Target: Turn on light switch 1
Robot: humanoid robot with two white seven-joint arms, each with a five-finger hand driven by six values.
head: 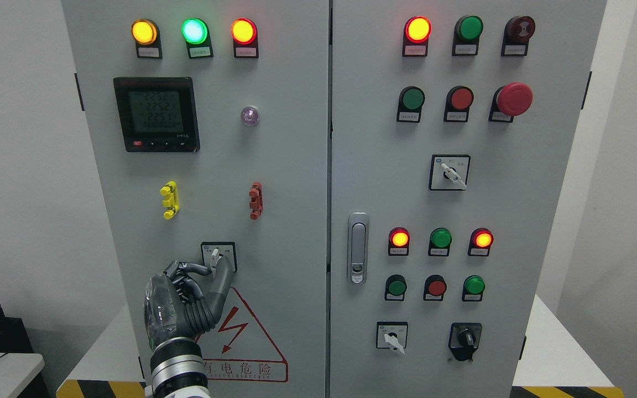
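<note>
A small rotary switch (217, 256) with a white lever sits on a square plate low on the left cabinet door (208, 166). Its lever points roughly straight up. My left hand (208, 273) rises from the bottom edge and its thumb and fingers pinch the lever from the left and below. The hand covers the plate's lower right part. Above, three lamps glow: yellow (144, 32), green (194, 31) and red (243, 31). My right arm does not show.
The left door also carries a digital meter (156, 114), a small violet lens (249, 115), yellow (170, 199) and red (255, 200) clips and a red warning triangle (241, 337). The right door (462, 193) holds lamps, buttons, three rotary switches, a red mushroom button (513, 99) and a handle (358, 247).
</note>
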